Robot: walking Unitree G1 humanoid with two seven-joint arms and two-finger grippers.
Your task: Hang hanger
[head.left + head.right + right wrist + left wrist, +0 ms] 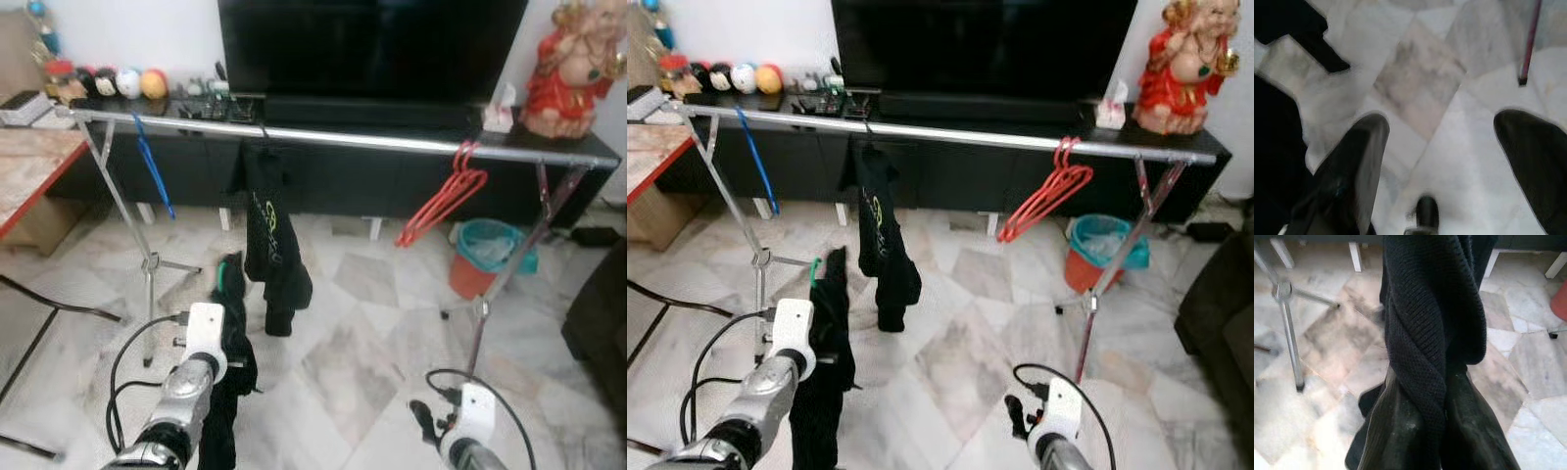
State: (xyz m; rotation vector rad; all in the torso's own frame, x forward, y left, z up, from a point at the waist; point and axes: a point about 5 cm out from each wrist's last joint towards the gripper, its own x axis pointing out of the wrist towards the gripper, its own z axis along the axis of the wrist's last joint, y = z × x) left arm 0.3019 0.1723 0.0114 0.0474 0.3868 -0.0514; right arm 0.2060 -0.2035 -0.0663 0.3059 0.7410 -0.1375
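Marble-tiled floor before a television cabinet. Left pincer pinches a black knit garment on a green hanger, below the steel rail. Right pincer spread, low.

Two silver metal arms end in white, boxy wrist housings. Black cables loop out from each wrist and trail back along the arms. The left gripper and right gripper each have two long, glossy black fingers with rounded tips.
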